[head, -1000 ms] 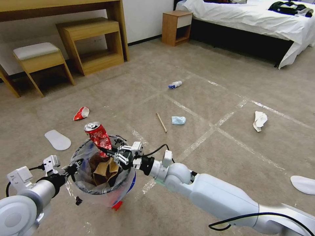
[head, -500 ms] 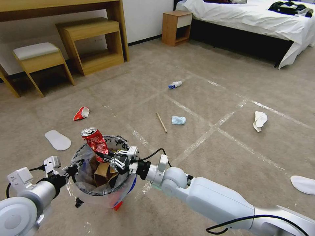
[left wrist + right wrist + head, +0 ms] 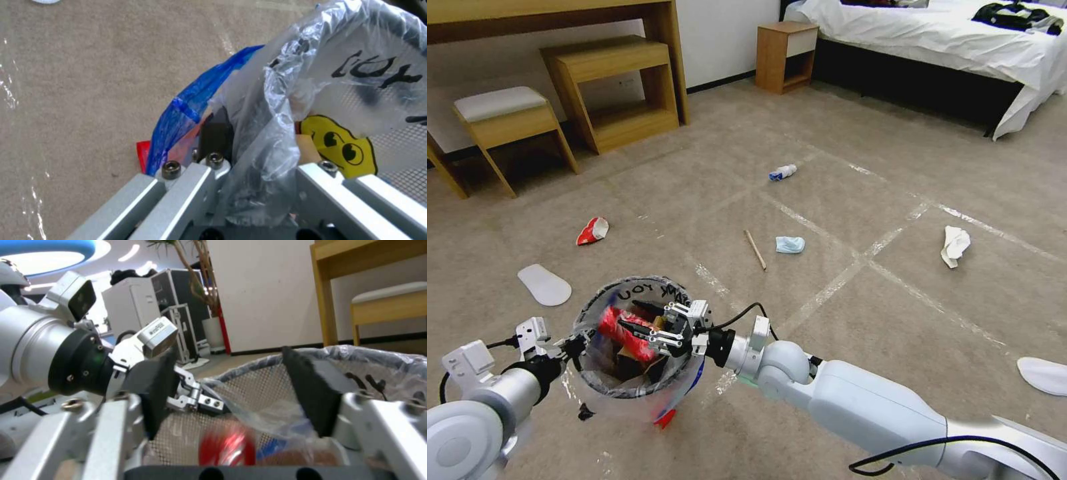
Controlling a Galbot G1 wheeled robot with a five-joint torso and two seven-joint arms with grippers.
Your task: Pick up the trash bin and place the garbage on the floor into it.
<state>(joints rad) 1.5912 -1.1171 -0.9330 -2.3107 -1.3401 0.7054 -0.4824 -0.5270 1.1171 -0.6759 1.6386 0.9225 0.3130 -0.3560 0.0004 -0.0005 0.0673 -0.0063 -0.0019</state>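
Trash bin [image 3: 627, 347], gripped at rim by left gripper [image 3: 570, 345]: holds brown bag, red can [image 3: 627, 331] released under spread-fingered right gripper [image 3: 657, 327]; wrapper [image 3: 592, 231], stick [image 3: 754, 249], mask [image 3: 790, 245], bottle [image 3: 782, 173], tissue [image 3: 954, 245] remain on floor [image 3: 854, 200].

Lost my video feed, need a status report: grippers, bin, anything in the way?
Left gripper shut on bag-lined grey mesh trash bin's rim. Right gripper open over bin; crushed red can inside, on crumpled brown paper bag. Nothing blocking.
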